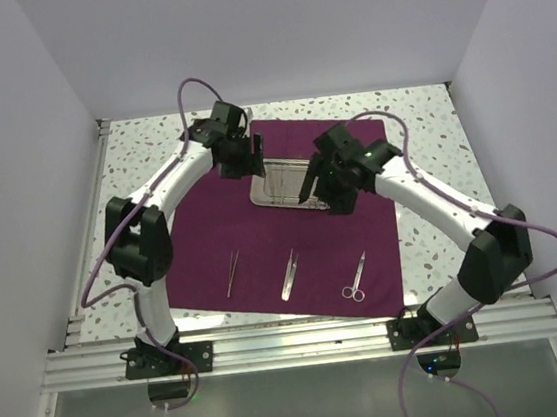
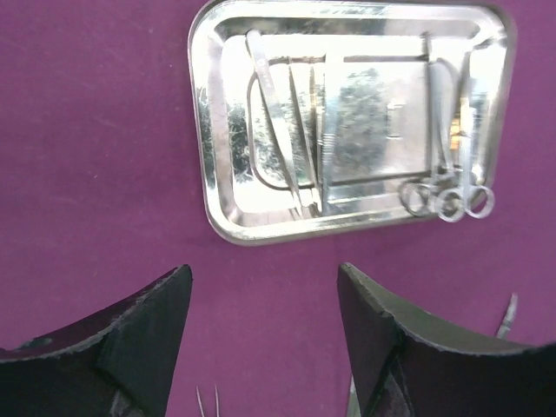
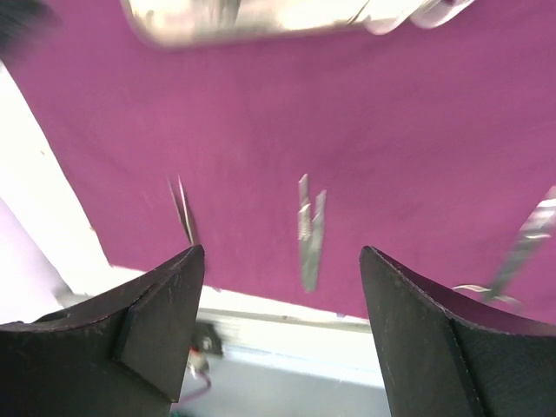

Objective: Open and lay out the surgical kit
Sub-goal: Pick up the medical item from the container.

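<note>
Bright, even light is filling the top view, leaving only soft shadows beside the steel tray. Glare is flaring across the tray in the left wrist view; motion blur is smearing the right wrist view

The cloth wrap is a plain deep maroon-purple. On it, the tray in the upper middle of the frame is mirror-bright silver, as are the tweezers, forceps and scissors lower down. The tabletop is white with grey and dark flecks, the fingers are matte black, and the arms are white with black joints and lilac cables.
</note>
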Motion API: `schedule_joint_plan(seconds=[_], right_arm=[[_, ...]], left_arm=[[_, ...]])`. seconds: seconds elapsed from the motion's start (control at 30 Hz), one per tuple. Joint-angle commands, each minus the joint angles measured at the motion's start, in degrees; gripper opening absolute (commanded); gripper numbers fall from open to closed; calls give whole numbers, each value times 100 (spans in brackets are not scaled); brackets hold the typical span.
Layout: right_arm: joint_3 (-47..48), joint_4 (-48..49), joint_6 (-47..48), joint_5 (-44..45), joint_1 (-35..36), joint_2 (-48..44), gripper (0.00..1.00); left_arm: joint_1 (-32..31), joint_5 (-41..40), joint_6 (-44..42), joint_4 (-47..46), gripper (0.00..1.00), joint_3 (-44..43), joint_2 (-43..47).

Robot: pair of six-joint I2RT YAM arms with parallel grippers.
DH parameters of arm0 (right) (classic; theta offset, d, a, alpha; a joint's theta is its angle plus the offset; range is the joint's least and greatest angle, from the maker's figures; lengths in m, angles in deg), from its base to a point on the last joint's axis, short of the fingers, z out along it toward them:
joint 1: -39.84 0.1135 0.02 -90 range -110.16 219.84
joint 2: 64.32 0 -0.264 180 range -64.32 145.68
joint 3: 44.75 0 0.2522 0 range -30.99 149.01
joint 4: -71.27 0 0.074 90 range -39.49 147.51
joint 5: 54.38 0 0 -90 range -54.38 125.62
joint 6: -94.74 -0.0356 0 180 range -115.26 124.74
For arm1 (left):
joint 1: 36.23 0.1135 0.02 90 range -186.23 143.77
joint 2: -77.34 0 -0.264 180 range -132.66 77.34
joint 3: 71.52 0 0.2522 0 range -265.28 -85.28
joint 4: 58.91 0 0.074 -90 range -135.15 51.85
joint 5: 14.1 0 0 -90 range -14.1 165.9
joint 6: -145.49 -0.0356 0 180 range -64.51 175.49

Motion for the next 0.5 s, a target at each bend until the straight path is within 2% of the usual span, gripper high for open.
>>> schedule_joint_plan(seconds=[0.0, 0.23, 0.47], right_arm=[[269, -834, 552, 661, -451, -681, 76], [14, -1240, 878, 865, -987, -1420, 75], [-241, -1337, 1018, 803, -1295, -1667, 74]], left_arm=[[-134, -21, -126, -371, 70, -72, -452], [-381, -382, -47, -573, 70, -90, -1058], [-495, -549, -47, -548, 68, -494, -1542]])
